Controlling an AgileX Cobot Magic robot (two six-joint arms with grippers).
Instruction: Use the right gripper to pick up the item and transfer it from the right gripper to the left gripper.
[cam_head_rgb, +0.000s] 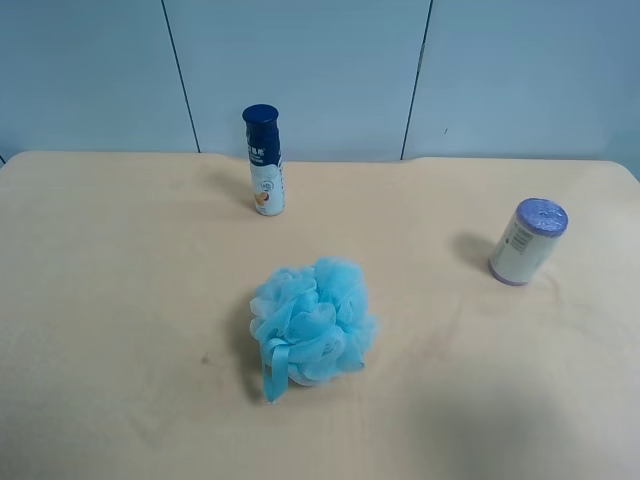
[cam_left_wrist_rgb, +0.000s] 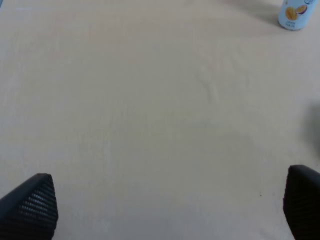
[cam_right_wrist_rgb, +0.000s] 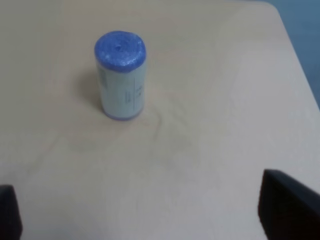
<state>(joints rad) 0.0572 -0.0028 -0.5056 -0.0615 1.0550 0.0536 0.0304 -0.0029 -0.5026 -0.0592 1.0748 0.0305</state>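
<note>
The item (cam_head_rgb: 527, 241) is a short white cylinder with a purple-blue lid. It stands upright at the right of the table in the exterior high view, and no arm shows there. In the right wrist view the item (cam_right_wrist_rgb: 121, 75) stands well ahead of my right gripper (cam_right_wrist_rgb: 150, 215). That gripper is open and empty, with only its two black fingertips (cam_right_wrist_rgb: 290, 207) showing at the frame's edges. My left gripper (cam_left_wrist_rgb: 167, 205) is open and empty over bare table, with its fingertips (cam_left_wrist_rgb: 30, 205) far apart.
A tall slim bottle with a dark-blue cap (cam_head_rgb: 264, 160) stands at the back of the beige table (cam_head_rgb: 120, 300); its base shows in the left wrist view (cam_left_wrist_rgb: 295, 12). A fluffy light-blue bath sponge (cam_head_rgb: 312, 322) lies mid-table. The table's corner (cam_right_wrist_rgb: 280, 30) lies beyond the item.
</note>
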